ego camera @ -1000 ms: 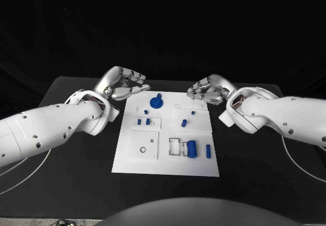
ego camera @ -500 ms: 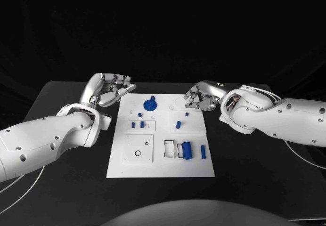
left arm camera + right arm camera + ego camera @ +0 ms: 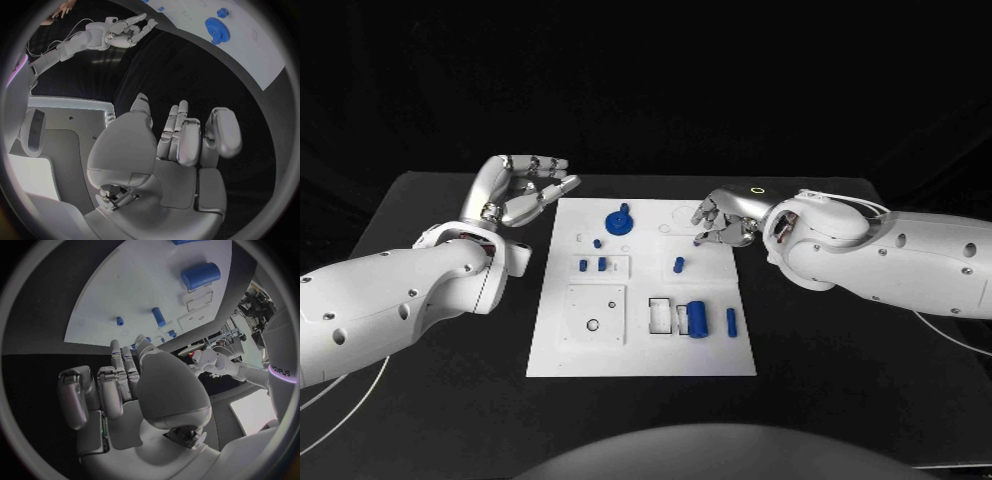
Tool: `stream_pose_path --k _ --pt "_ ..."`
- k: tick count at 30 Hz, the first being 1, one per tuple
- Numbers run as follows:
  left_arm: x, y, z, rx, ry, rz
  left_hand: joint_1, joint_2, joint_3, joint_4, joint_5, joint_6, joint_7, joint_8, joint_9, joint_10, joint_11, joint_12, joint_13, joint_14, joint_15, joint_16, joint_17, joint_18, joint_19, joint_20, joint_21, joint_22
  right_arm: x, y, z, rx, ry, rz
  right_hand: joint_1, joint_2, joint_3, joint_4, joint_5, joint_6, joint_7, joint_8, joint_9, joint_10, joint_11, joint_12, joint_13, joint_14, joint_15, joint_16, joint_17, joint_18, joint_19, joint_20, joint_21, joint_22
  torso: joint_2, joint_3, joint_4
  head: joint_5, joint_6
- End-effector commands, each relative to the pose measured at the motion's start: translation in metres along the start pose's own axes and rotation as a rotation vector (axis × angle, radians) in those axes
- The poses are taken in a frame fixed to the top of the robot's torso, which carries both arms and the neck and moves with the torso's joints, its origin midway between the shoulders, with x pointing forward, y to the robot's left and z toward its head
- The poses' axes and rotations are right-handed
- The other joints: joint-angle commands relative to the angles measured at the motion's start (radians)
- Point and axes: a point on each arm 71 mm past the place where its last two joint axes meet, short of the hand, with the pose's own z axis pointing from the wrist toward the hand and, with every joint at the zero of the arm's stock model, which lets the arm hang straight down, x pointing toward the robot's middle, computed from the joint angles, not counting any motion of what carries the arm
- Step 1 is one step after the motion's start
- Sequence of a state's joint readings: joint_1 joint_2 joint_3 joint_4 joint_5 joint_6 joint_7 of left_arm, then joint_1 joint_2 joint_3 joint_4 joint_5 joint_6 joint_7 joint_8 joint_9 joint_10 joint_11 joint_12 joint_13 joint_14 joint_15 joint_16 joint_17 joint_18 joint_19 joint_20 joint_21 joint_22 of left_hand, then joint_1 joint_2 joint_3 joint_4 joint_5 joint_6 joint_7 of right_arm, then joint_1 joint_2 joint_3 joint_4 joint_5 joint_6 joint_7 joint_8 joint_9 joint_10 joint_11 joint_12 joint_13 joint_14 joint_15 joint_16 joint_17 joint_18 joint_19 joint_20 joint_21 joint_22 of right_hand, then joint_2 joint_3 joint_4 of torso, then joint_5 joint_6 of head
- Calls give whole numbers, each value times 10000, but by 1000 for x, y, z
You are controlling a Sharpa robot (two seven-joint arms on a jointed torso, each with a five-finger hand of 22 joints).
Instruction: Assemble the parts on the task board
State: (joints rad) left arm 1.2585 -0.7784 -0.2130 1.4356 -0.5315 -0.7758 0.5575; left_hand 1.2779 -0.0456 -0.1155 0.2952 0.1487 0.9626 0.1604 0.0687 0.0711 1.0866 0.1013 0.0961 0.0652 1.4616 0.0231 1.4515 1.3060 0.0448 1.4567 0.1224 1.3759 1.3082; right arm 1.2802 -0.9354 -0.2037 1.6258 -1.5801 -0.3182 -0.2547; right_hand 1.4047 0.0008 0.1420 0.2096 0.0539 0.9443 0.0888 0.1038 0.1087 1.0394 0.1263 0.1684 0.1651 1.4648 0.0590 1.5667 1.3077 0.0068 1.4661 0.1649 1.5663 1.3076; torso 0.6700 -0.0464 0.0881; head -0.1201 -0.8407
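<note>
Both hands hold nothing. The right hand point(image 3: 726, 220), fingers loosely curled, hovers at the board's point(image 3: 643, 355) far right corner, near a small peg point(image 3: 701, 239); the left hand point(image 3: 519, 190), fingers curled, hangs off the far left corner. To pick the peg cleanly, I'd lower the right hand straight over it and pinch. Since half a second ago, the left hand has opened slightly and the right has edged inward; the parts lie unmoved on the board, mid-bench.
</note>
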Motion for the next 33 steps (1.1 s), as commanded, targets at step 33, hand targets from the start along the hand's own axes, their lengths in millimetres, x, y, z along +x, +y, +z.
stream_pose_path --k 33 --pt "1 4 2 -155 182 69 198 322 -11 -35 80 60 -1 -17 20 19 -5 56 -10 872 28 524 1941 -172 492 31 751 2191 24 5 20 1066 1277 -1164 489 86 130 -327 -45 68 -48 -294 -196 185 -1 -381 -627 1060 64 41 2631 -68 1047 101 45 2632 0 -9 9 -61 -5"
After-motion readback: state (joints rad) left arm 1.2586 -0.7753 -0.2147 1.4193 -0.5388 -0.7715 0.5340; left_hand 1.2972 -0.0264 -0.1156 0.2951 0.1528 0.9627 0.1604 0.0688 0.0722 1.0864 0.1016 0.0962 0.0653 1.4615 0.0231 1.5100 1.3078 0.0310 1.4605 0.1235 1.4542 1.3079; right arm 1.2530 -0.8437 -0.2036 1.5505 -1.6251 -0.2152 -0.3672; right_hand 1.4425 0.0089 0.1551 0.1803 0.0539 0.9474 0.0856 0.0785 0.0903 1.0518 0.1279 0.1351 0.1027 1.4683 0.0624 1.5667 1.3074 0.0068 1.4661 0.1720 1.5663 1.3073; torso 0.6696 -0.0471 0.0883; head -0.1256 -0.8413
